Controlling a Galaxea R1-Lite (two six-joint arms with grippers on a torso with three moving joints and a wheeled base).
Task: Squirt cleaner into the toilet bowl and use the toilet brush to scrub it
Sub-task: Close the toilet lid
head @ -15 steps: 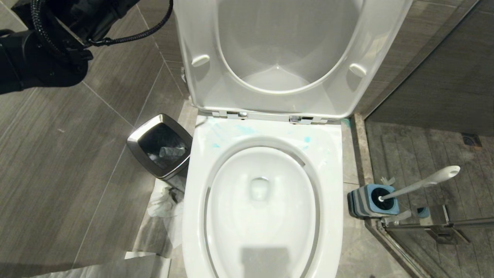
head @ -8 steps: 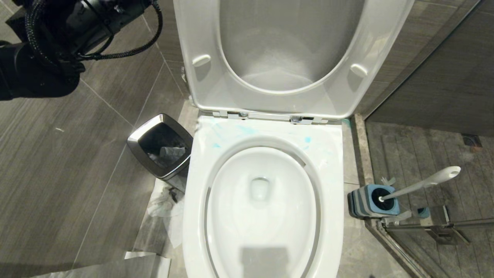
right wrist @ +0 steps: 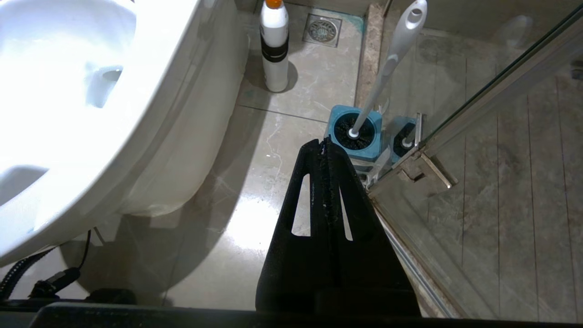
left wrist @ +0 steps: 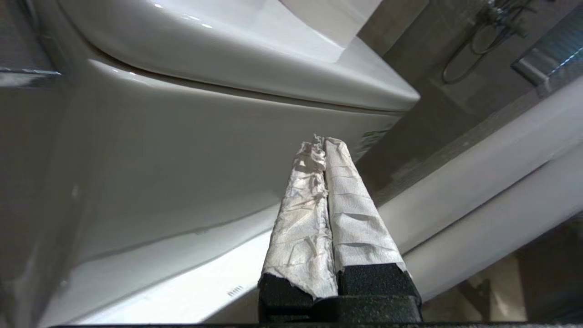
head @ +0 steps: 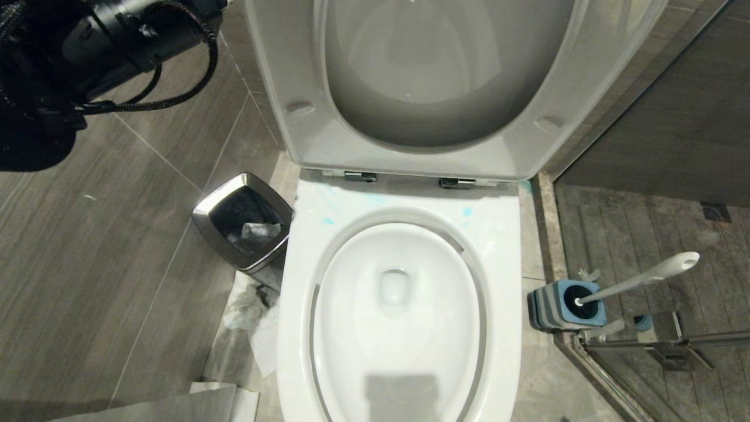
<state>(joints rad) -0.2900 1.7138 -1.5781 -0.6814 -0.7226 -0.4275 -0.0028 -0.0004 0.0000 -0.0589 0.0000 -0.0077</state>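
Pale blue cleaner [head: 467, 211] smears the toilet bowl [head: 504, 281] rim's far edge, but scrubbing seems undone: the toilet brush [head: 638, 277] stands in its holder [head: 554, 308] right of it, both hands clenched empty.

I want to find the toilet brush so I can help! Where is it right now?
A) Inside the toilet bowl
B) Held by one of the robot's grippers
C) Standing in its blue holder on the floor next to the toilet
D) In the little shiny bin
C: the toilet brush stands with its black head down in the blue holder on the floor beside the toilet bowl, and no gripper is on its white handle.
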